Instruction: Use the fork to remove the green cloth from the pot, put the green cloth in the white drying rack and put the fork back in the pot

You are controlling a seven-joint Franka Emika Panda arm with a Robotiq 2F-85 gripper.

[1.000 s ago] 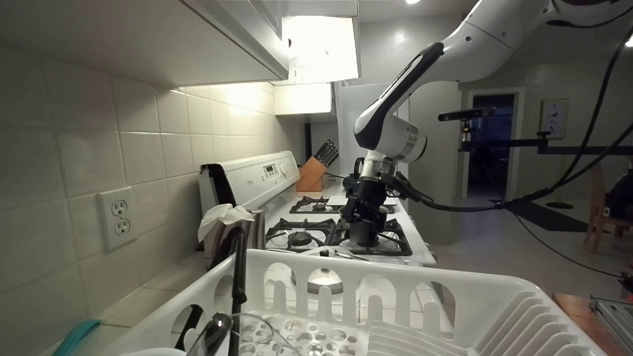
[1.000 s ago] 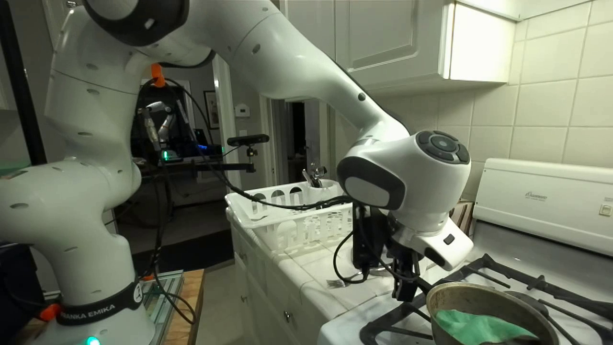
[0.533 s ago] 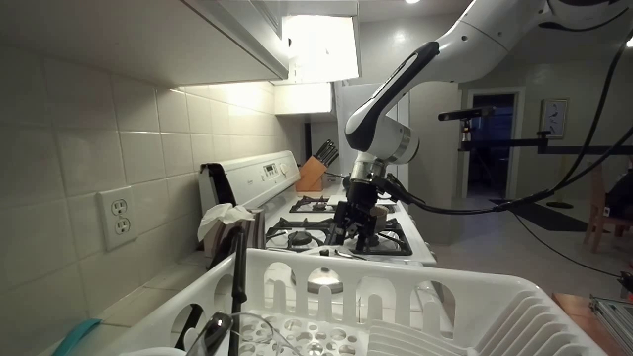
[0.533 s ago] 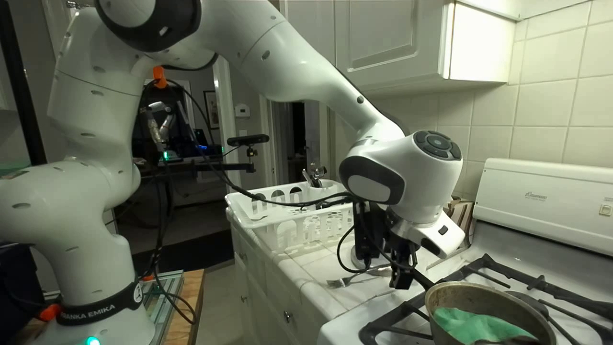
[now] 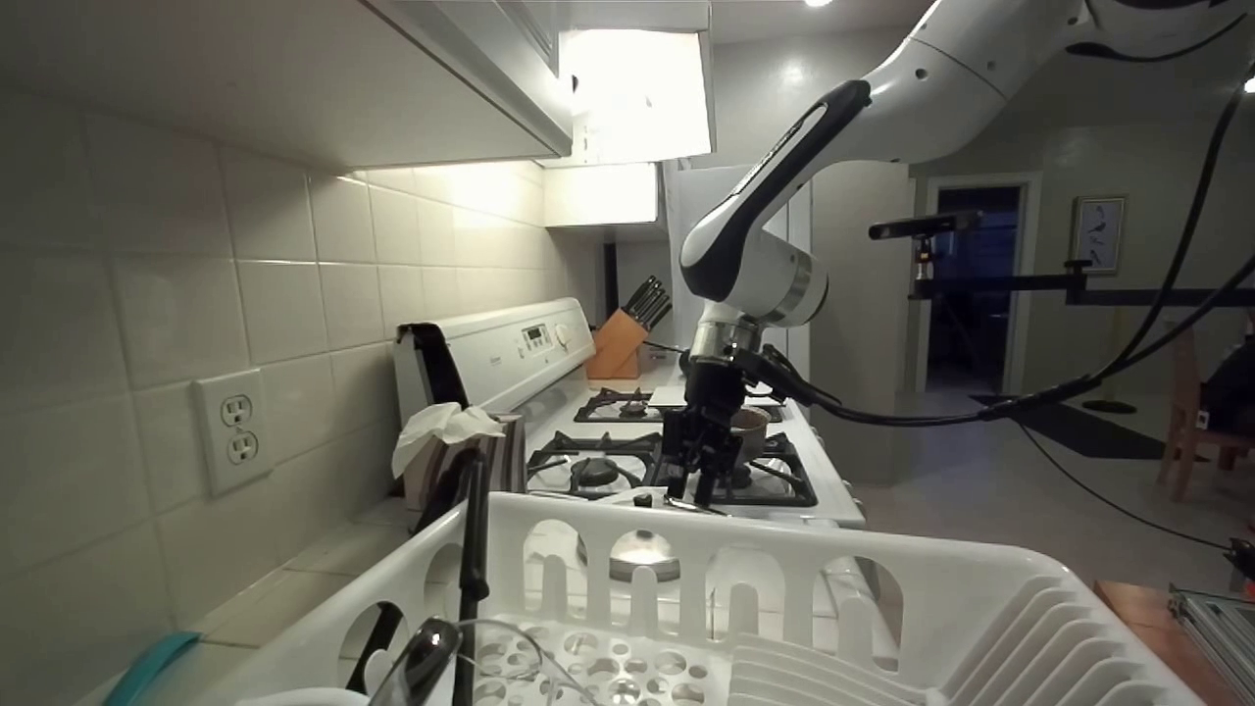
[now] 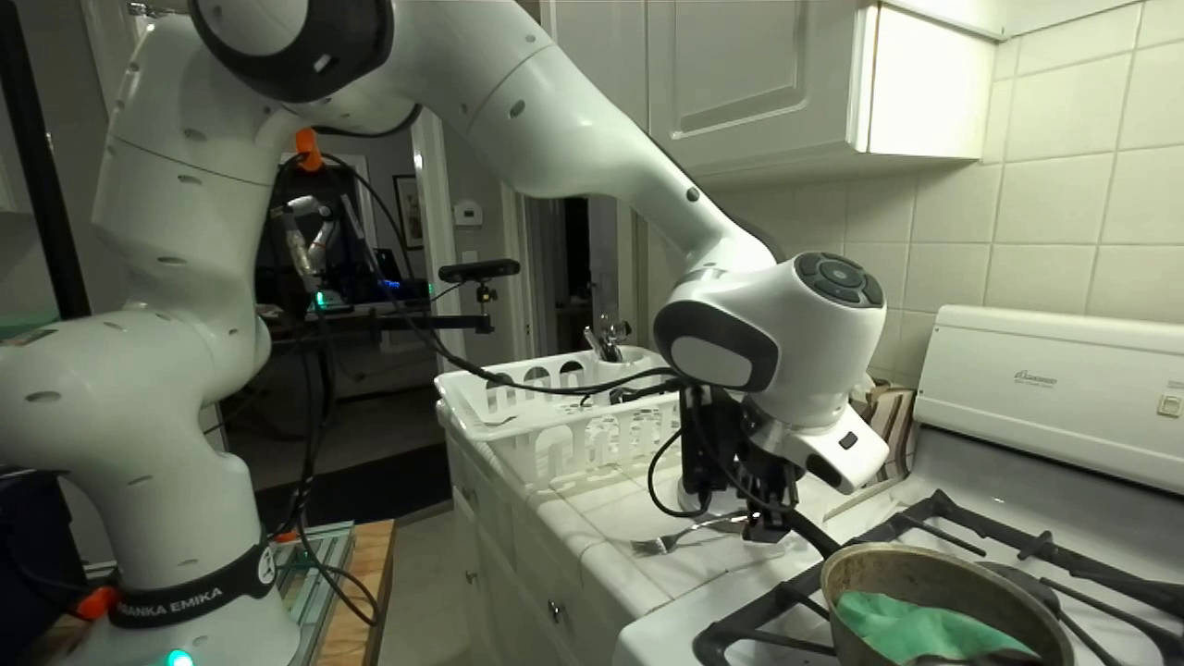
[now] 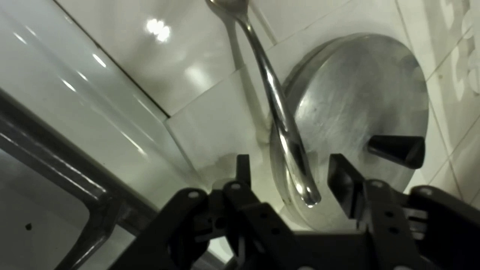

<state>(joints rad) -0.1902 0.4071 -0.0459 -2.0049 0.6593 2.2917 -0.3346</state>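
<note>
White tiles (image 5: 167, 333) fill the left of an exterior view, with the white drying rack (image 5: 941, 569) across the bottom. The robot arm (image 5: 770, 273) slopes down from the upper right and bends at the wrist, its gripper (image 5: 690, 488) aimed down near the centre, partly hiding the pot (image 5: 753, 431).

In an exterior view, the arm arches from lower left to centre right. Beside the gripper is the pot's dark handle (image 6: 812, 534); the green cloth (image 6: 925, 624) lies inside the pot, lower right. Leftward, the fork (image 6: 664, 544) has its tines on the counter (image 6: 601, 509).

In the wrist view, the fingers (image 7: 243, 168) stand fairly wide — the fork's handle end between them, clear of both. The handle crosses the left edge of a metal lid (image 7: 360, 90), whose black knob (image 7: 397, 150) shows beside the right-hand finger. Dark grate bars (image 7: 45, 150) cut across the lower left.
</note>
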